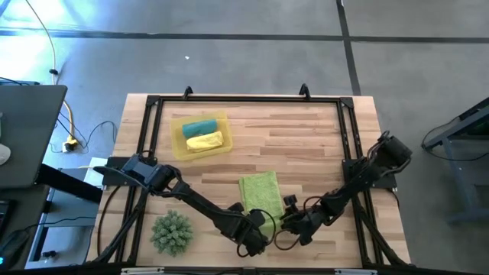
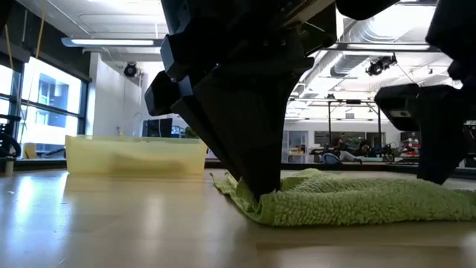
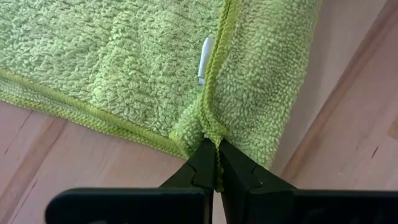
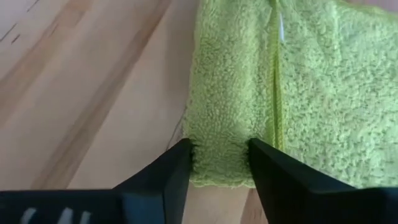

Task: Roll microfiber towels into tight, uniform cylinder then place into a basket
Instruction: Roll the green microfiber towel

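Both grippers meet the lime green towel's (image 1: 260,192) near edge: left gripper (image 3: 214,163) pinching its hem, right gripper (image 4: 219,163) straddling a fold, towel stretching away toward the far side

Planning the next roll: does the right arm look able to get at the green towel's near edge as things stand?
Probably yes: the right pincer is open, already straddling the green towel edge, with only bare table beside it. The left pincer pinches another spot.

Lime green towel (image 1: 260,192) with a looped pile, a stitched green hem and a small white tag (image 3: 204,60) beyond the black jaws. Translucent yellow basket (image 1: 177,142) holding a teal roll (image 1: 198,127) and a bright yellow roll (image 1: 205,141). Pale striped wood table (image 1: 306,145). Spiky green ball (image 1: 171,232).
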